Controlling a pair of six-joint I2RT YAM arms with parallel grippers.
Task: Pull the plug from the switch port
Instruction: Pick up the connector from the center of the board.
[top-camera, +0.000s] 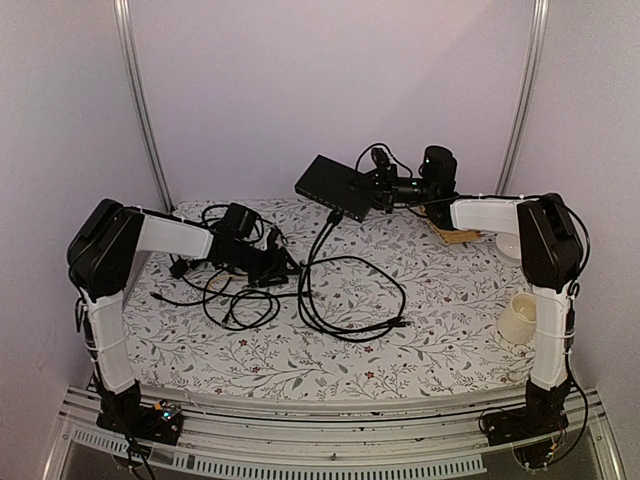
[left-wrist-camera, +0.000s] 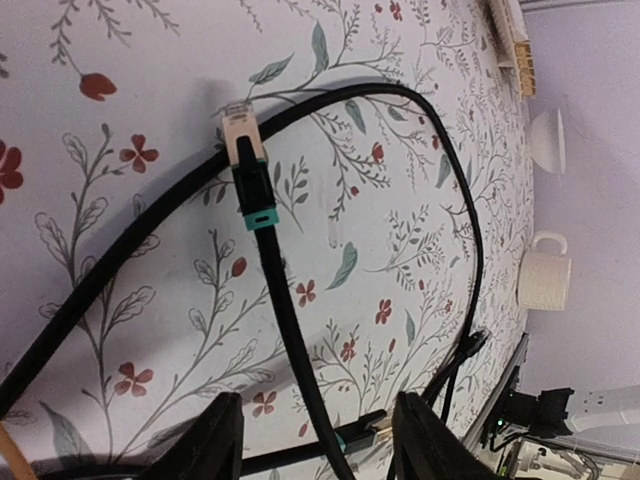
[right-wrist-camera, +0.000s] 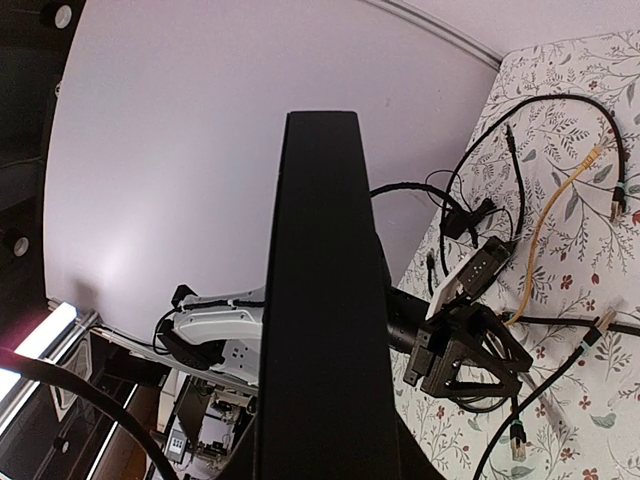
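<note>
So the right gripper (top-camera: 383, 192) is clamped on the right end of the flat black rectangular network switch (top-camera: 330, 185), holding it up off the table at the far side, tilted, close to the back wall. In the right wrist view the switch is edge-on and basically fills the middle of the frame as one dark slab.

There's a plug (top-camera: 335, 214) sitting at the switch's near edge, and it looks still seated in a port, though it's too small to be sure. Its black cable (top-camera: 318, 250) hangs down from there and loops around on the white floral-print table cover (top-camera: 450, 330).

The left gripper (top-camera: 262, 262) is low over a tangle of black cables on the left half of the table. Its fingers (left-wrist-camera: 215, 445) are apart, not gripping anything. In its wrist view a different black lead runs between them, ending in a loose clear-tipped connector with a teal band (left-wrist-camera: 250, 185) that lies flat on the cloth.

On the right side, a white ceramic mug (top-camera: 520, 318) stands near the right arm, well apart from the cables.
</note>
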